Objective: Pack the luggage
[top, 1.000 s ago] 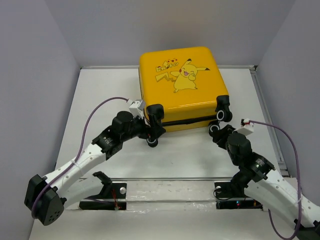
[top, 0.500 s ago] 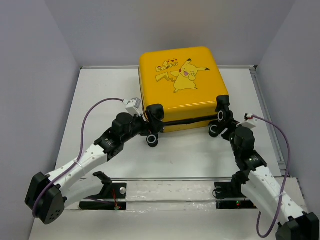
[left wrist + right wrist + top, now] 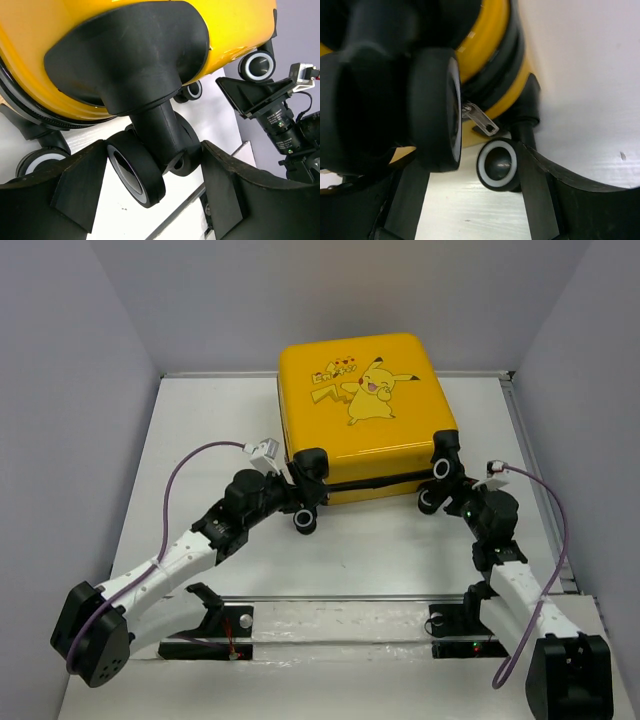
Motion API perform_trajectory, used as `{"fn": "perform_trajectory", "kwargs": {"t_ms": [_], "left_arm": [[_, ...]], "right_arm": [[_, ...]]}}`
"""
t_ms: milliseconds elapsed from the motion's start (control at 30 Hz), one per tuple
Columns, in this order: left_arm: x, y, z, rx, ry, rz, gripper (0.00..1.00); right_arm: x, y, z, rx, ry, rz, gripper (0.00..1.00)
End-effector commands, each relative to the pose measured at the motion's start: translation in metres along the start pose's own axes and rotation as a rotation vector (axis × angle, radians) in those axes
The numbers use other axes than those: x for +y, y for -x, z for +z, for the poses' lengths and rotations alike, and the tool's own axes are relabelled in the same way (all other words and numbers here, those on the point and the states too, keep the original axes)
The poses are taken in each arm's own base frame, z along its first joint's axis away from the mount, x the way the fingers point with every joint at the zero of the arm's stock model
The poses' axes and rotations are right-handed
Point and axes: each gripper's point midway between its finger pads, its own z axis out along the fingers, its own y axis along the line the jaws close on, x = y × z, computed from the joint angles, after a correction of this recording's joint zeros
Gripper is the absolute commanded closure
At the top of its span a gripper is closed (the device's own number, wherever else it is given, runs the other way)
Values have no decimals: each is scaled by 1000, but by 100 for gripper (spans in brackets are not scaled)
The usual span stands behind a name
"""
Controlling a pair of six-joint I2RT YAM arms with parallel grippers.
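Note:
The luggage is a yellow hard-shell suitcase lying flat and closed at the back centre, cartoon print up. My left gripper is at its near-left corner. In the left wrist view my left gripper is open and its jaws straddle a black-and-white caster wheel, close against both sides. My right gripper is at the near-right corner. In the right wrist view my right gripper is open, with a small caster wheel against its right finger and a larger wheel above the left finger. A metal zipper pull hangs between them.
White tabletop with grey walls on three sides. A raised strip runs along the table's right edge. A metal rail with the arm mounts lies at the near edge. The right arm's camera shows in the left wrist view.
My right arm has swung in and forward, bringing its gripper up around the near-right wheels. My left gripper has stayed at the near-left wheel. The suitcase has not moved.

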Motion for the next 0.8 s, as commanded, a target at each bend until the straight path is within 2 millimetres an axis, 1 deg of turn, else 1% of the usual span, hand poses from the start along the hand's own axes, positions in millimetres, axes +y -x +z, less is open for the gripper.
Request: {"fn": "perform_trajectory", "kwargs": {"t_ms": [0, 33, 67, 100, 133, 167, 200, 233, 267, 300, 333, 367, 433, 533, 567, 600, 633, 700, 767], "left_arm": [[-16, 15, 4, -62, -56, -15, 26], [-17, 16, 4, -65, -57, -19, 28], [-16, 18, 3, -74, -53, -19, 34], [-16, 18, 3, -77, -53, -21, 38], [-16, 19, 3, -81, -53, -22, 43], [-16, 19, 3, -83, -53, -24, 52], [-16, 19, 3, -82, -54, -22, 58], [-16, 19, 3, -85, -52, -22, 63], [-16, 20, 3, -89, -50, -21, 67], [-16, 20, 2, -91, -50, -21, 74], [-16, 20, 2, -93, -49, -19, 78], [-15, 22, 2, -99, -43, -20, 87], [-15, 23, 2, -104, -43, -18, 94], [-17, 24, 2, -108, -48, -16, 94], [-18, 25, 2, -110, -54, -16, 94], [-20, 25, 2, -108, -60, -18, 94], [-20, 24, 2, -103, -64, -20, 94], [-20, 23, 2, -99, -68, -24, 94], [-19, 18, 4, -81, -69, -27, 94]], "right_arm": [[34, 49, 4, -182, 173, -112, 28], [33, 49, 6, -182, 174, -125, 30], [34, 54, 8, -195, 176, -139, 33], [31, 56, 10, -197, 167, -139, 36], [29, 54, 14, -188, 164, -141, 39], [32, 60, 16, -209, 170, -146, 40], [32, 61, 19, -205, 171, -147, 44], [33, 62, 22, -196, 176, -152, 44], [33, 55, 28, -159, 186, -155, 44], [35, 58, 31, -159, 188, -156, 45], [30, 60, 32, -162, 172, -148, 45], [30, 61, 33, -171, 168, -144, 45], [25, 64, 31, -195, 141, -137, 44], [17, 64, 26, -205, 91, -93, 42], [10, 58, 24, -191, 59, -74, 41], [12, 61, 18, -212, 62, -50, 41], [5, 52, 16, -199, 38, -31, 37], [5, 50, 13, -200, 39, -16, 31], [5, 43, 14, -169, 46, -14, 29]]}}
